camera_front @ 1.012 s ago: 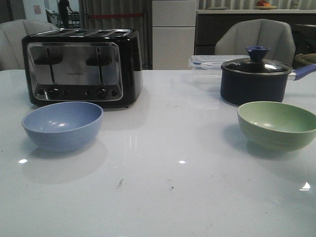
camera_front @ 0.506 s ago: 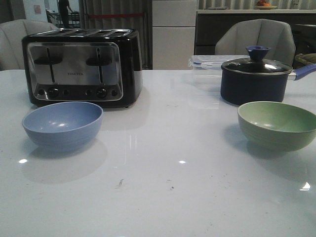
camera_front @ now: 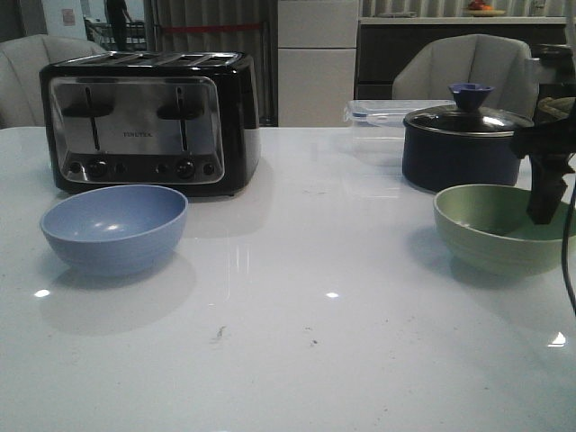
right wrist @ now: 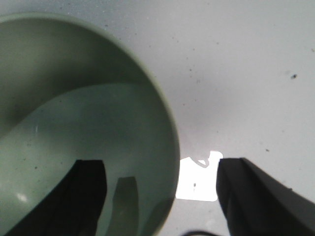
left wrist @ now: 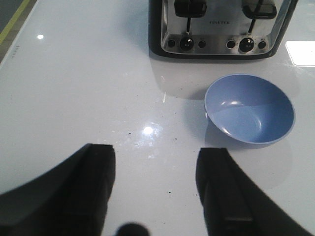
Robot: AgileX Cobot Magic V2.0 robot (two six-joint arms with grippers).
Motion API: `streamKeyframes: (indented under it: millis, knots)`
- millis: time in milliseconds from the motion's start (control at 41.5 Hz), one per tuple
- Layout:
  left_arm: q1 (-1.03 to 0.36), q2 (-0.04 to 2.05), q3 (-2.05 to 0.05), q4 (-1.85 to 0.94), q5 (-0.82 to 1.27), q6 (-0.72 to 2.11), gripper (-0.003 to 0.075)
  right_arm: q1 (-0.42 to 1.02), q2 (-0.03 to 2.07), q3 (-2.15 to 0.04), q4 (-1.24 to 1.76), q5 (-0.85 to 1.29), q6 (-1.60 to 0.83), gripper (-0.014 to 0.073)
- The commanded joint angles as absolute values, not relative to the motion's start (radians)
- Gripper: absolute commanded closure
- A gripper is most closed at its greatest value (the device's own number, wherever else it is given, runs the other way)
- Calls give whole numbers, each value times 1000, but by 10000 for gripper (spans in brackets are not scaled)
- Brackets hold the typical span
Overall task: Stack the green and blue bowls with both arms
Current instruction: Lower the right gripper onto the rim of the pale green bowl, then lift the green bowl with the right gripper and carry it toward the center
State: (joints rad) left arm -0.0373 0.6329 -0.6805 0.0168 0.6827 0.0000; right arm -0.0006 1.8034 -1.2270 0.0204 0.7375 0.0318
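Note:
The periwinkle blue bowl sits upright at the front left of the white table, in front of the toaster. The pale green bowl sits upright at the right. My right gripper hangs over the green bowl's right side. In the right wrist view the right gripper is open and straddles the green bowl's rim, one finger inside the bowl and one outside. My left gripper is open and empty above bare table, apart from the blue bowl. It does not show in the front view.
A black and chrome toaster stands behind the blue bowl and also shows in the left wrist view. A dark navy lidded pot and a clear lidded container stand behind the green bowl. Chairs stand beyond the table's far edge.
My right arm has come into the front view from the right and lowered a finger into the green bowl. Neither bowl has moved.

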Motion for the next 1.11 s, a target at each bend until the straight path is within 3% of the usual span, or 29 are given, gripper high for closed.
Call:
streamKeyframes:
  millis: [0, 313, 602, 795, 1084]
  knots:
    - [-36, 639, -707, 16, 615, 0, 299, -9, 1806, -1301, 27, 753, 0, 28]
    - [-36, 639, -707, 16, 615, 0, 299, -9, 1839, -1342, 26, 775, 0, 320]
    - [-36, 639, -707, 16, 615, 0, 299, -5, 1809, -1343, 27, 783, 0, 517]
    - [-36, 639, -707, 16, 615, 0, 299, 35, 1720, -1379, 35, 823, 0, 542]
    - [-36, 639, -707, 16, 615, 0, 299, 240, 1665, -1475, 131, 918, 0, 542]
